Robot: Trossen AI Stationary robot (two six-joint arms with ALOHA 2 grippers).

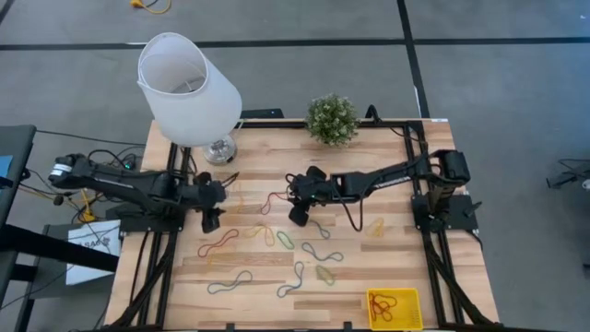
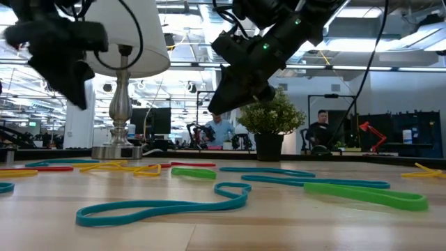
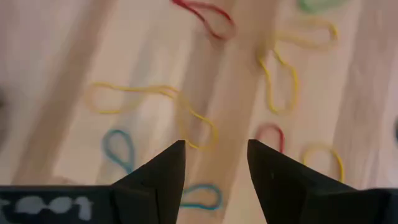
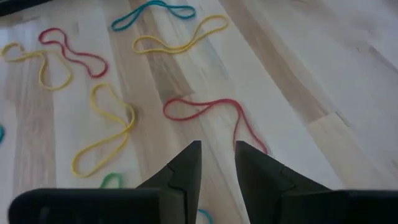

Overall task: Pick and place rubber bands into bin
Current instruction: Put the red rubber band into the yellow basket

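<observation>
Several rubber bands in red, yellow, green and grey-blue lie flat and scattered on the wooden table (image 1: 277, 267). The yellow bin (image 1: 394, 307) sits near the table's near right corner and holds a few red and yellow bands. My left gripper (image 1: 210, 221) hovers open above the left part of the spread, over a yellow band (image 3: 193, 124). My right gripper (image 1: 300, 215) hovers open over the middle, with a red band (image 4: 211, 111) just ahead of its fingertips. In the low view both grippers, the left (image 2: 73, 87) and the right (image 2: 233, 101), stand clear above the tabletop.
A lamp with a large white shade (image 1: 189, 88) stands at the far left of the table, and a small potted plant (image 1: 332, 118) at the far middle. Black frame rails run along both sides of the table. People sit in the room beyond the table (image 2: 320, 129).
</observation>
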